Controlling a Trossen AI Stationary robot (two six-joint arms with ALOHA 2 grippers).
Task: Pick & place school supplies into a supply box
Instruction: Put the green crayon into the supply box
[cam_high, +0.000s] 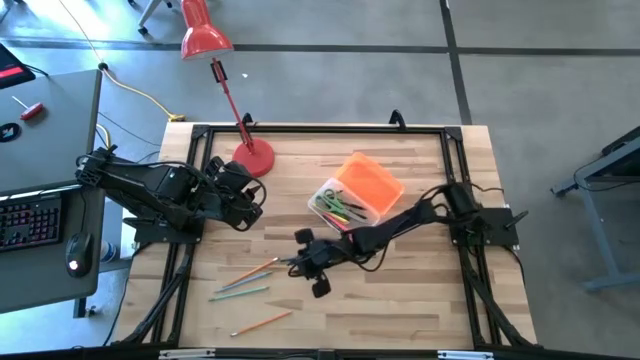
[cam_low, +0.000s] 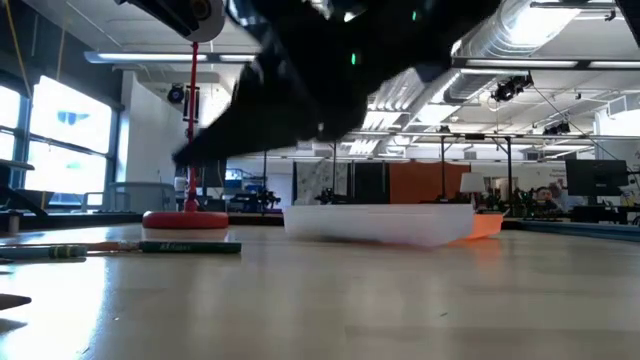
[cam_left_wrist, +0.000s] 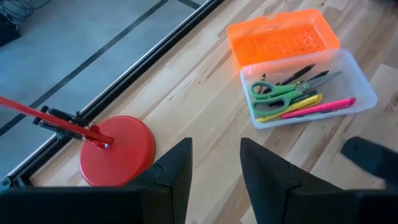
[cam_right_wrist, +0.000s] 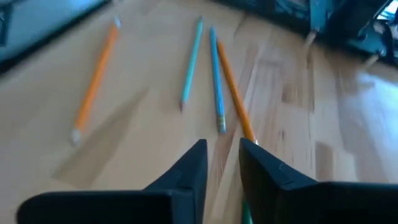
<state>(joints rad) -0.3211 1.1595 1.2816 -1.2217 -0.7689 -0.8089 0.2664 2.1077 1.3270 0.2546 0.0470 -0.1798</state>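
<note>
The right hand hangs low over the loose pencils on the near-left part of the desk. Its wrist view shows the fingers parted by a narrow gap with nothing between them, an orange pencil running right up to the gap and a blue pencil just beside it. The left hand waits open and empty near the lamp base.

The box sits mid-desk, already holding scissors and several pens, its orange lid lying open on the far side.

The pencils look light, stiff and thin, likely to roll or slide on the smooth wood. A pinch across the middle of the shaft should keep one from tipping.

The high view gives the whole layout, including a separate orange pencil nearer the front edge. The left wrist view alone shows the box contents clearly. The low view shows a green pencil lying flat and the box's clear wall.
</note>
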